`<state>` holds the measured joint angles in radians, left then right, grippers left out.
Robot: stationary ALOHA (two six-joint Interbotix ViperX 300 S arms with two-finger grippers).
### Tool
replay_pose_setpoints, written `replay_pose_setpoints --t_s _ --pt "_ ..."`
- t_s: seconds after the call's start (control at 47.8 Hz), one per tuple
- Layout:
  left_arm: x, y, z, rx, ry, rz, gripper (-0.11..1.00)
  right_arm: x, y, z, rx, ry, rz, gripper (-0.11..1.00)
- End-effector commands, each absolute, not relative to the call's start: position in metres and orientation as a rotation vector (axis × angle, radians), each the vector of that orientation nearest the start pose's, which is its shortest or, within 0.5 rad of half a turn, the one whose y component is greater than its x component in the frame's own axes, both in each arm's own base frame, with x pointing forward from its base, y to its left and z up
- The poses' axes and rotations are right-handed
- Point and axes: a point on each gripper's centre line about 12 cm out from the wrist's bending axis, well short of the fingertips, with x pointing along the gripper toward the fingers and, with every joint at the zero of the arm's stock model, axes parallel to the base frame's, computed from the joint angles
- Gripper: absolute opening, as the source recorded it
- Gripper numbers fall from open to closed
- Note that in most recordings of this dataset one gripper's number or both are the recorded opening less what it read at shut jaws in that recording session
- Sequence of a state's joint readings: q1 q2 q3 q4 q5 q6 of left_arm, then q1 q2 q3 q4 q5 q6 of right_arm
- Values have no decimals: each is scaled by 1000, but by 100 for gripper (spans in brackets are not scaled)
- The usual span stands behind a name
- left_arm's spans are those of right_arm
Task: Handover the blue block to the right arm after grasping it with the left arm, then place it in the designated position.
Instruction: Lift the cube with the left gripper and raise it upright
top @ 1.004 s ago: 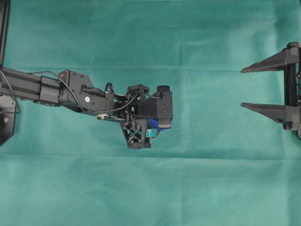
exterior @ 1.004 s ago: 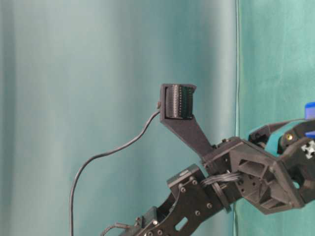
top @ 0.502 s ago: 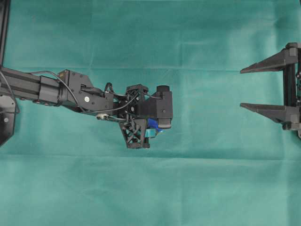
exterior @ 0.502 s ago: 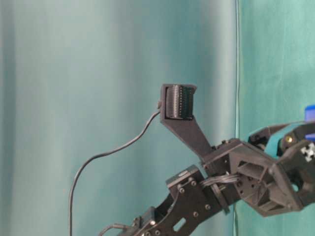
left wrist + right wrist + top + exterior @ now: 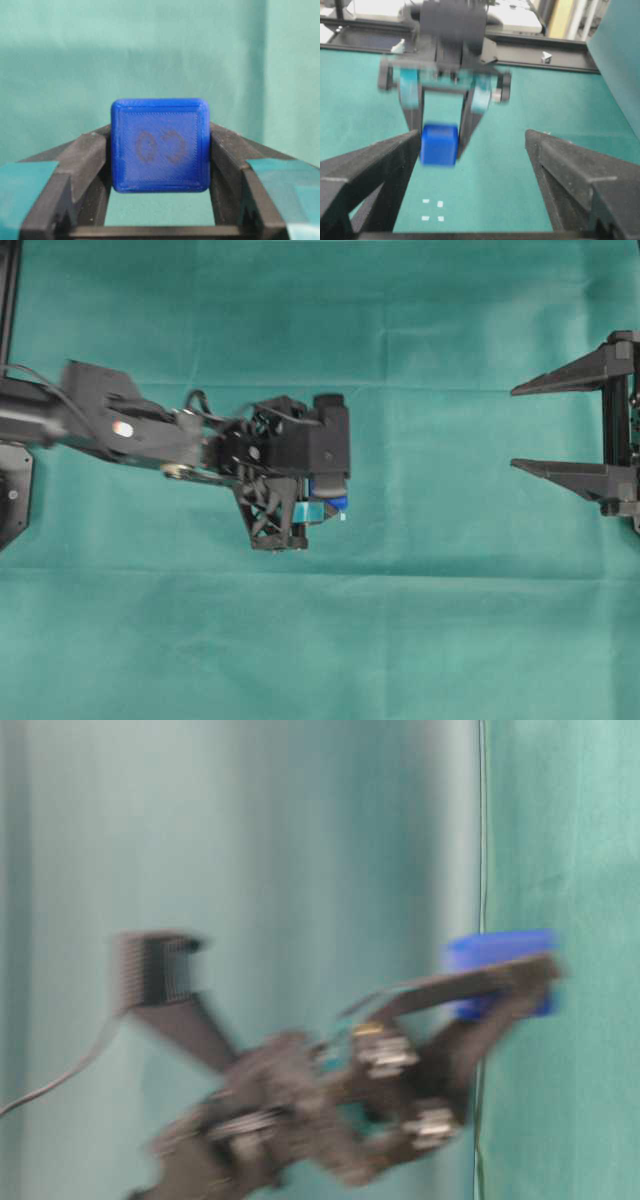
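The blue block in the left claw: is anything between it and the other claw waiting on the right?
Nothing visible. The blue block sits clamped in the left gripper, and only bare green cloth lies between it and the open right gripper.

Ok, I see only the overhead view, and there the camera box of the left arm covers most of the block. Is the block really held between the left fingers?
Observer: Yes. In the left wrist view the blue block sits clamped between the two fingers of the left gripper, with its faintly marked face toward the camera.
Operator: Is it lifted?
Observer: The table-level view is blurred, but it shows the block high at the fingertips, above the arm's body.
Operator: Where are the white marks?
Observer: In the right wrist view the four white marks lie on the green cloth, below the block in the picture, seen between the open fingers of the right gripper.
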<state>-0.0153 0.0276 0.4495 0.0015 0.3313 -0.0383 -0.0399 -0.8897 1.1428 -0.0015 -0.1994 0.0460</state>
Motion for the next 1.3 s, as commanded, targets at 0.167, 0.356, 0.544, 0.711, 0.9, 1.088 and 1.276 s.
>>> replay_pose_setpoints --t_s 0.167,0.356,0.544,0.711,0.9,1.088,1.276 --pt "410 -9 271 -22 695 -8 46 215 -9 289 44 31 -40 94" --pt "404 -13 303 -10 674 -21 46 215 -9 289 44 31 -40 94" --pt "398 -15 335 -5 632 -28 46 215 -9 290 44 30 -40 94" --pt "395 -15 357 -1 609 -27 46 215 -9 290 44 30 -42 94" --pt "394 -15 359 1 621 -26 46 216 -9 291 44 27 -40 94" --pt "393 -15 358 -1 623 -26 46 216 -9 291 44 27 -40 94" --pt "393 -15 358 -1 623 -26 46 215 -9 290 44 31 -42 94"
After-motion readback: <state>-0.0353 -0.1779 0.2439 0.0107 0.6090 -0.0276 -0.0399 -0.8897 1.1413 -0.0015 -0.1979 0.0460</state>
